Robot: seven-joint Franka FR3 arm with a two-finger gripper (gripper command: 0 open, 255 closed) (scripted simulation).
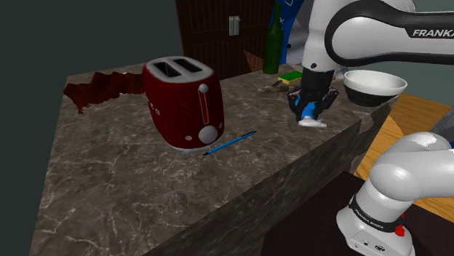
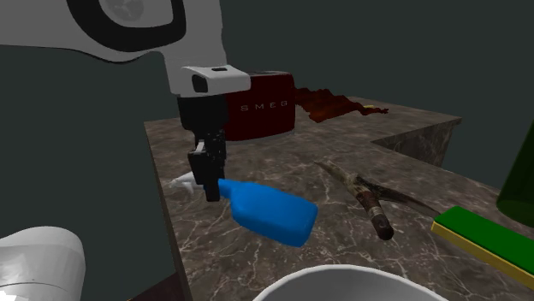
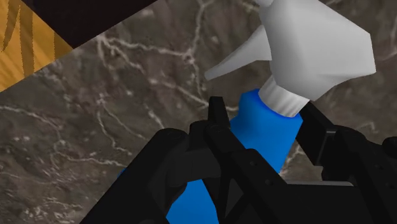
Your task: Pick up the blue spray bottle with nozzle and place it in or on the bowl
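The blue spray bottle [image 2: 269, 212] with a white nozzle [image 3: 318, 51] lies on its side near the marble counter's edge, its body pointing toward the bowl. My gripper [image 2: 210, 184] comes down from above and is shut on the bottle's blue neck [image 3: 264, 127], just behind the nozzle. The black fingers [image 3: 216, 121] press on both sides of the neck. In the shoulder view the gripper [image 1: 311, 108] covers most of the bottle [image 1: 308, 113]. I cannot tell whether the bottle still touches the counter. The white bowl [image 1: 375, 86] with a dark base stands just right of the gripper.
A red toaster [image 1: 182, 102] and a blue pen [image 1: 229, 142] sit mid-counter, with a red cloth [image 1: 98, 89] behind. A green bottle [image 1: 272, 47], a green and yellow block [image 2: 488, 239] and a knife [image 2: 368, 201] lie beyond the spray bottle. The counter's edge [image 1: 342, 134] is close.
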